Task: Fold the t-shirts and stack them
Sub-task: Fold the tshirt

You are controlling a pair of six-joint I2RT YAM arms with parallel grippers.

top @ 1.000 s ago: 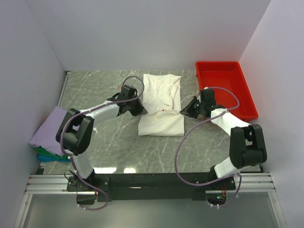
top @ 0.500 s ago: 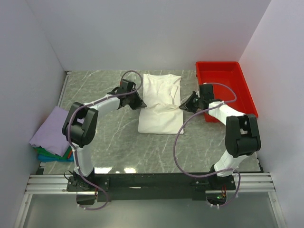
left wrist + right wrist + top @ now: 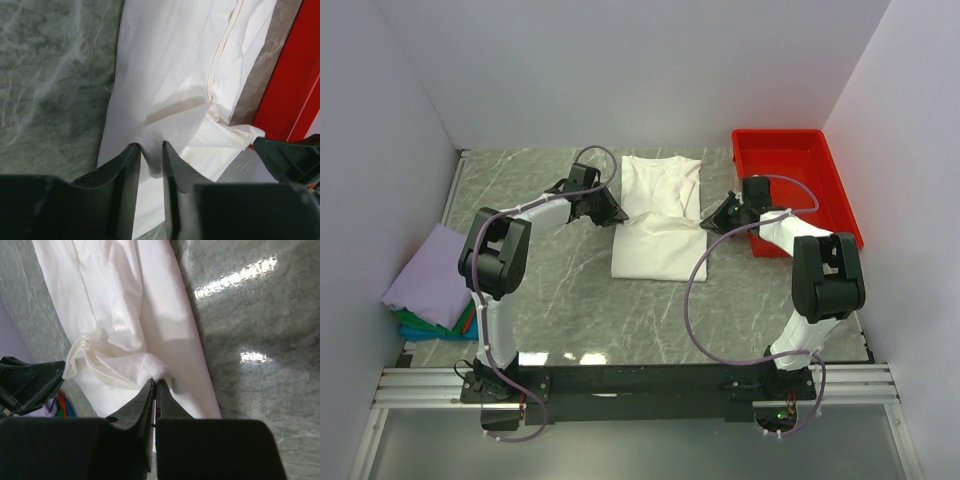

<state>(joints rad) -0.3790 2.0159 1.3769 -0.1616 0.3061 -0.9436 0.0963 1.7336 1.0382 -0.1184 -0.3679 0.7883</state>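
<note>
On your grey marbled table [image 3: 550, 290], the white cloth t-shirt [image 3: 660, 215] lies partly folded at centre-back. The rectangular red plastic tray [image 3: 785, 170] sits at the far right, and the stack of folded lavender, green and blue shirts [image 3: 430, 270] sits at the left edge. Your left gripper [image 3: 149, 146] has its jaws slightly parted, with a shirt fold between them. Your right gripper [image 3: 156, 382] is clamped on the shirt's right edge.

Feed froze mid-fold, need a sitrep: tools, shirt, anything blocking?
Right tool shut on white t-shirt edge. Left tool straddles a fold, grip unclear. Shirt part folded, not stacked. Red tray alongside, clear of cloth.
</note>
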